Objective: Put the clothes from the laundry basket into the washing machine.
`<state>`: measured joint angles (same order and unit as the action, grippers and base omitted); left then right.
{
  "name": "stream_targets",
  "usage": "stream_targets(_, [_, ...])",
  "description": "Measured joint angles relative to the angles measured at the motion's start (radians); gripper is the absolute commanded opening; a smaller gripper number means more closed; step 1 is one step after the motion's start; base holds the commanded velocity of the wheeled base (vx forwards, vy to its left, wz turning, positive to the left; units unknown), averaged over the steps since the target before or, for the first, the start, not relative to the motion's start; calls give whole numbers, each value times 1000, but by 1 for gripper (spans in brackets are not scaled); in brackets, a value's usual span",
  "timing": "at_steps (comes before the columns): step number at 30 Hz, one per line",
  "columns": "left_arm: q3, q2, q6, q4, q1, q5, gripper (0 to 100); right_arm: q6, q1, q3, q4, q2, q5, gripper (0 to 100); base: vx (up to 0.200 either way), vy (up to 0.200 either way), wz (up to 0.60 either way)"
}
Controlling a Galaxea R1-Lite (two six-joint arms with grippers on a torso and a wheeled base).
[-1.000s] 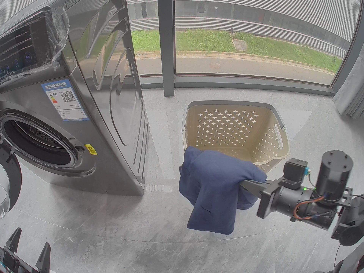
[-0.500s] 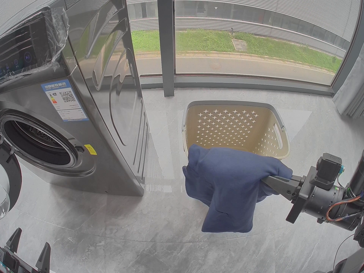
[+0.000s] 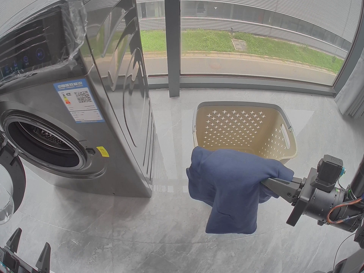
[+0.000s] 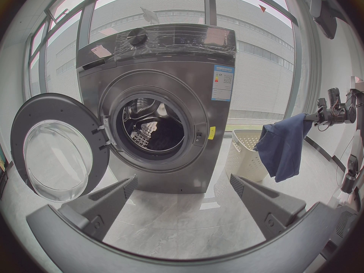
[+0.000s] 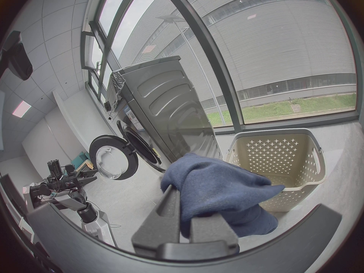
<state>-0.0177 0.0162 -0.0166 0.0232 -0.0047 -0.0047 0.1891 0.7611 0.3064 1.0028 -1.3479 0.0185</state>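
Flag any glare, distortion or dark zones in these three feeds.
Head view: even daylight, with the window mirrored on the washer side and the glossy floor. Left wrist view: fisheye bowing, black corners, drum dim, door glass glinting. Right wrist view: fisheye bends the window frame, and the garment looms near the lens.

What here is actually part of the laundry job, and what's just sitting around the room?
Part of the job: blue garment, held by the right gripper; cream laundry basket; washing machine, its door open; left gripper, open, facing the machine.

Just there: window; grey curtain; plastic wrap over the control panel.
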Motion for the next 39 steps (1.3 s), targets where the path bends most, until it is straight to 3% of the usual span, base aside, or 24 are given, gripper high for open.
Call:
stream_targets(18, [0,0,-1,0,0,0,100,0,25,-18,0,-4,3,0,0,200,0])
stream_targets(24, [0,0,0,0,0,0,100,0,25,-18,2,-6,2,0,0,0,0])
stream_targets(39, [0,1,0,0,0,0,100,0,24,-18,2,-7,1,0,-200,0,0])
